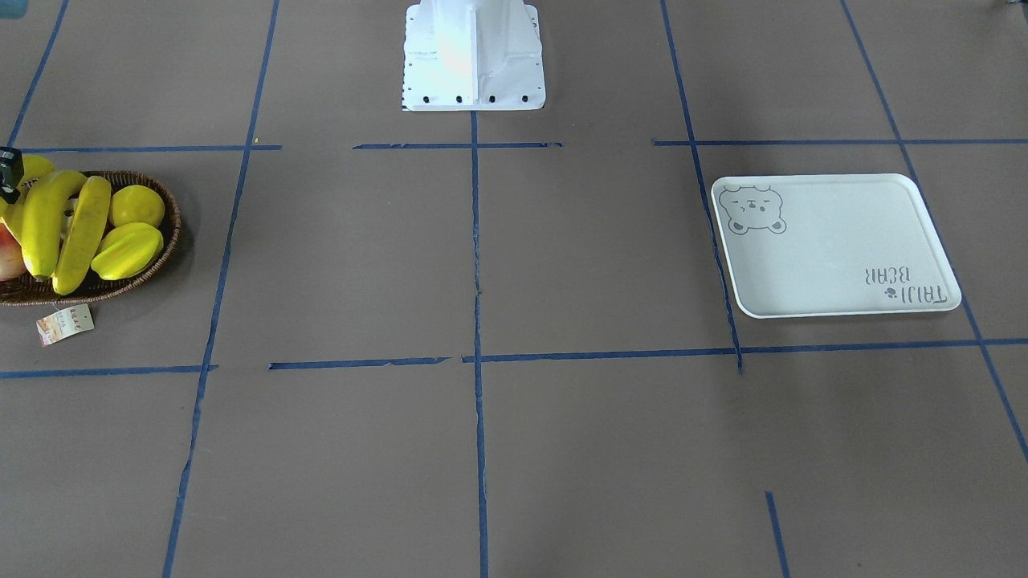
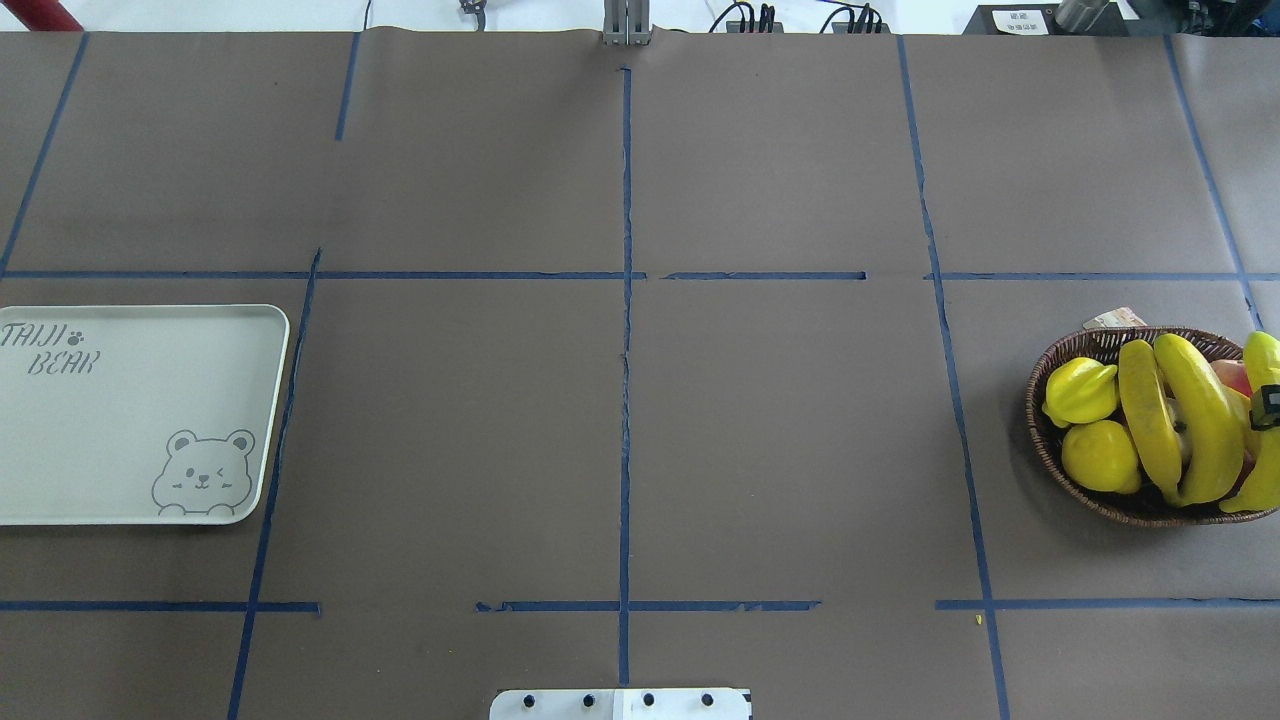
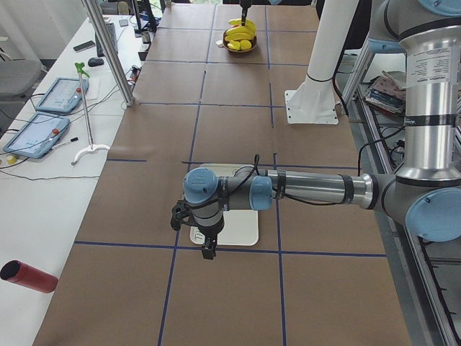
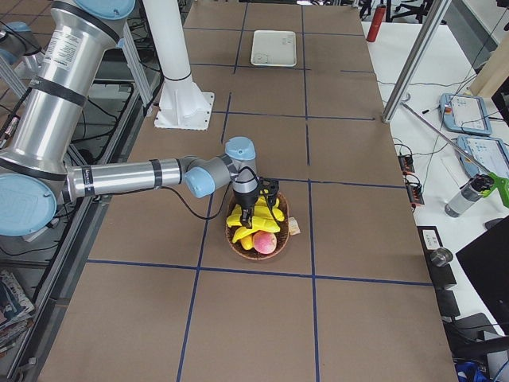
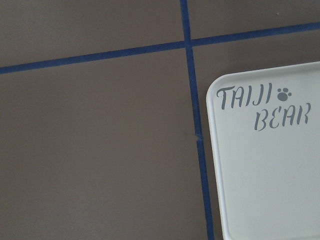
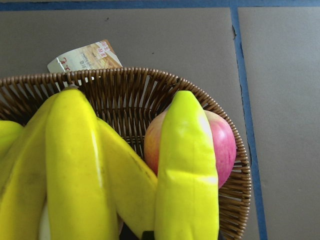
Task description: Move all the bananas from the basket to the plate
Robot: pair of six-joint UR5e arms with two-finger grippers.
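Note:
Several yellow bananas (image 2: pixel 1195 420) lie in a brown wicker basket (image 2: pixel 1050 440) at the table's right edge; they also show in the front view (image 1: pixel 48 221) and close up in the right wrist view (image 6: pixel 75 165). My right gripper (image 2: pixel 1268 405) is low over the basket at the outermost banana (image 6: pixel 185 170), closed on it. The white bear plate (image 2: pixel 120 420) lies empty at the far left. My left gripper (image 3: pixel 209 249) hangs over the plate's outer edge (image 5: pixel 270 175); I cannot tell its state.
The basket also holds a round lemon (image 2: pixel 1098 455), a ridged starfruit (image 2: pixel 1080 390) and a red apple (image 6: pixel 222 140). A paper tag (image 1: pixel 64 323) lies beside the basket. The robot's white base (image 1: pixel 474 56) stands at the table's middle edge.

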